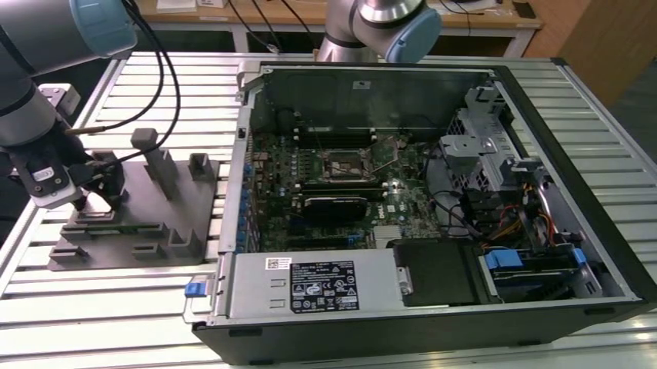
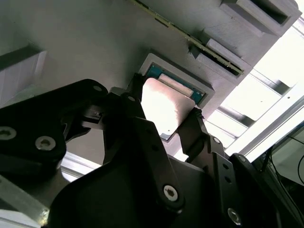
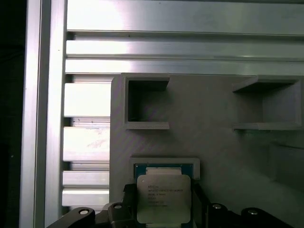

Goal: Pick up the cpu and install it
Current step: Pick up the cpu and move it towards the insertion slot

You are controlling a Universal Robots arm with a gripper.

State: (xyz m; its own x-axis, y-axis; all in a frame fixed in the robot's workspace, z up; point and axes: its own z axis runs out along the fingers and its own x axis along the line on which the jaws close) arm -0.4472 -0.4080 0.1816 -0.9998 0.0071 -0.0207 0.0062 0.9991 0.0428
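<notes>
The cpu [image 3: 164, 197], a small square chip with a pale silvery top, sits between the black fingers of my gripper [image 3: 164, 202]. Both wrist views show a finger pressed against each of two opposite edges. The cpu [image 2: 166, 107] is at the grey-rimmed recess [image 2: 178, 85] of the grey fixture [image 2: 95, 42], apparently raised a little out of it. In the exterior view my gripper [image 1: 98, 188] hangs low over the fixture [image 1: 154, 231] at the exterior view's left. The dark square socket [image 1: 344, 161] with its metal frame lies on the motherboard inside the open computer case, well to the right.
The open computer case [image 1: 534, 254] fills the middle and right of the slatted metal table [image 1: 154, 77]. Upright tabs [image 1: 154, 157] of the fixture stand close beside the gripper. Black cables [image 1: 169, 92] hang from the arm above the fixture. A second robot arm base [image 1: 385, 23] stands behind the case.
</notes>
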